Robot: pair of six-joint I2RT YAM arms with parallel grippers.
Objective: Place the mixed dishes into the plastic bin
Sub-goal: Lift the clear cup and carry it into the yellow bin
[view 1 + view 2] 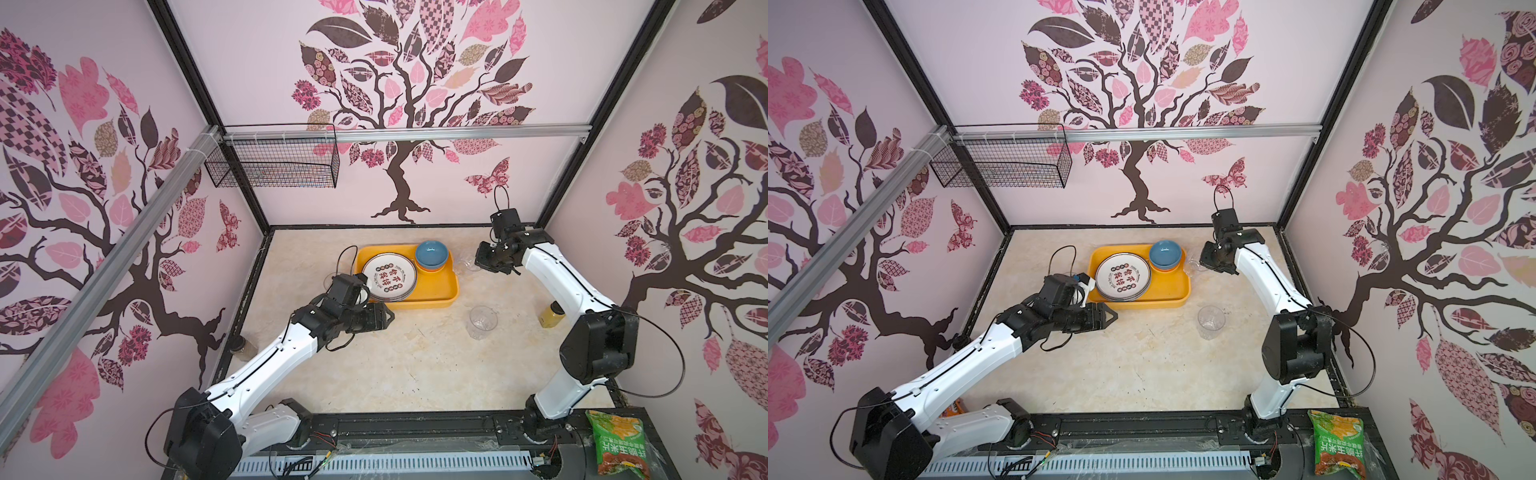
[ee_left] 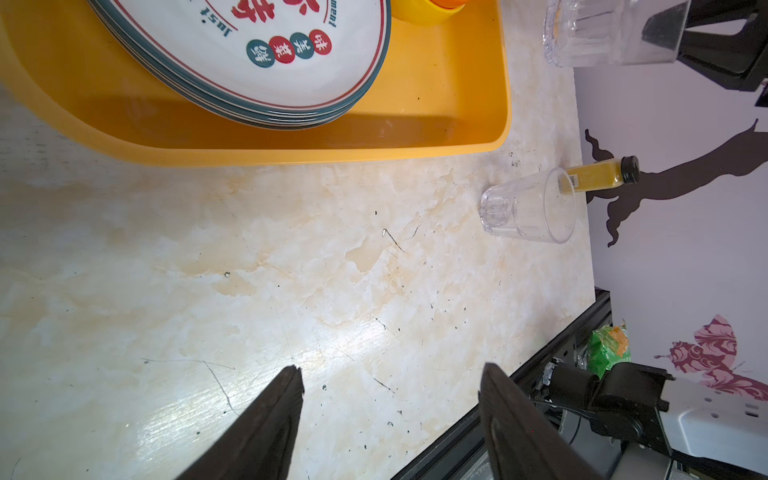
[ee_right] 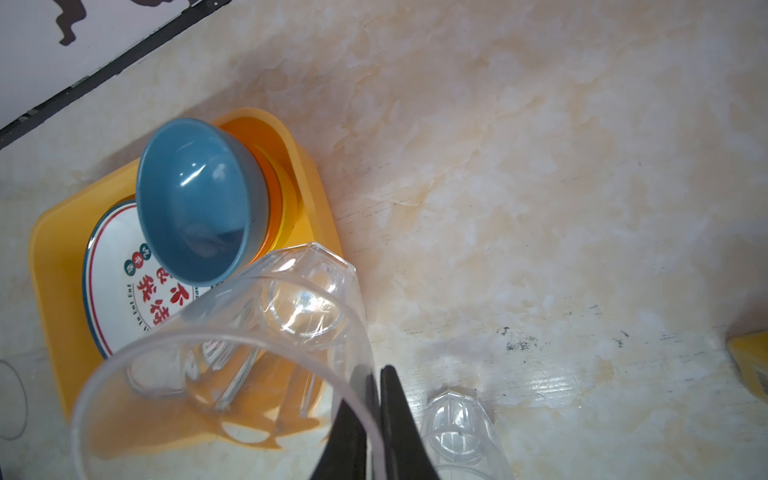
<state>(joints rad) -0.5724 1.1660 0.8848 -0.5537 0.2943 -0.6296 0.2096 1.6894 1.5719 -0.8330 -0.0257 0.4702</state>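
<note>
The yellow-orange plastic bin (image 1: 441,287) (image 1: 1177,300) sits at the back middle of the table. In it lie a stack of white plates (image 1: 388,277) (image 2: 249,41) and a blue bowl (image 1: 432,252) (image 3: 195,199) nested on orange and yellow bowls. My right gripper (image 3: 376,370) (image 1: 478,266) is shut on the rim wall of a clear tumbler (image 3: 249,353) (image 1: 468,266), held just right of the bin's far corner. A second clear tumbler (image 1: 483,322) (image 2: 528,212) stands upright on the table. My left gripper (image 2: 390,370) (image 1: 388,318) hangs open and empty by the bin's near left corner.
An amber black-capped bottle (image 1: 550,318) (image 2: 598,176) stands by the right wall behind the right arm. A green snack bag (image 1: 619,444) lies on the front rail at the right. A black wire basket (image 1: 274,162) hangs on the back left rail. A small jar (image 1: 243,347) sits at the left edge.
</note>
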